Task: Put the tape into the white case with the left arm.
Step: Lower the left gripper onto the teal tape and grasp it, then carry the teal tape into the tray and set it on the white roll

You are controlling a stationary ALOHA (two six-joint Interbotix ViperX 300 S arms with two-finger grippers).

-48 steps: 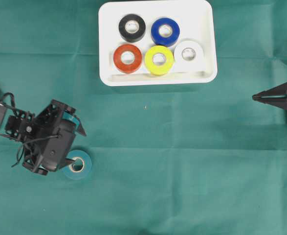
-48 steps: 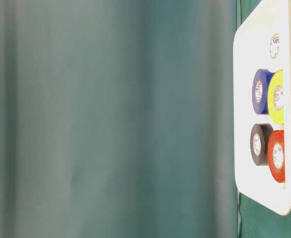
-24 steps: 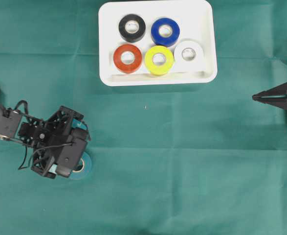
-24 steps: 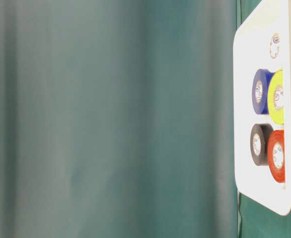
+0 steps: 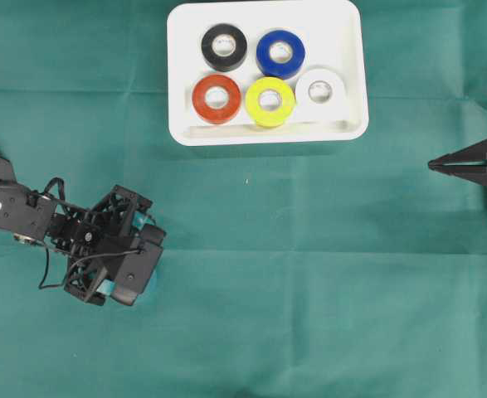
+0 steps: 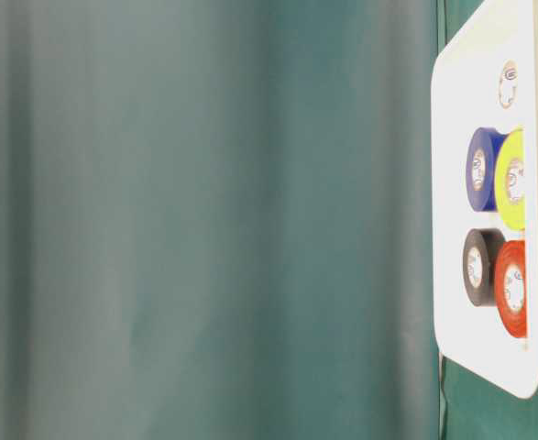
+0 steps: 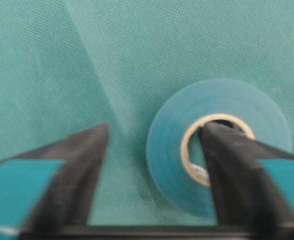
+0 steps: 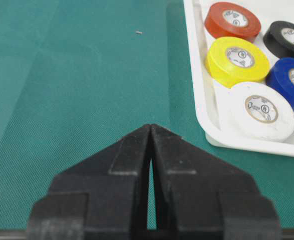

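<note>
The left gripper point(image 7: 154, 137), jaws spread, straddles the wall of the flat-lying teal tape point(image 7: 219, 145), one finger point(image 7: 227, 160) inside its core.

White case point(image 5: 349, 75) holds black, blue, red, yellow, white rolls; teal tape point(image 7: 222, 145) is outside it.

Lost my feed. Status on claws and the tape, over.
Left claw open, straddling teal tape, one finger in its core. Right claw shut, idle. White case holds five rolls; cloth between looks bare.
</note>
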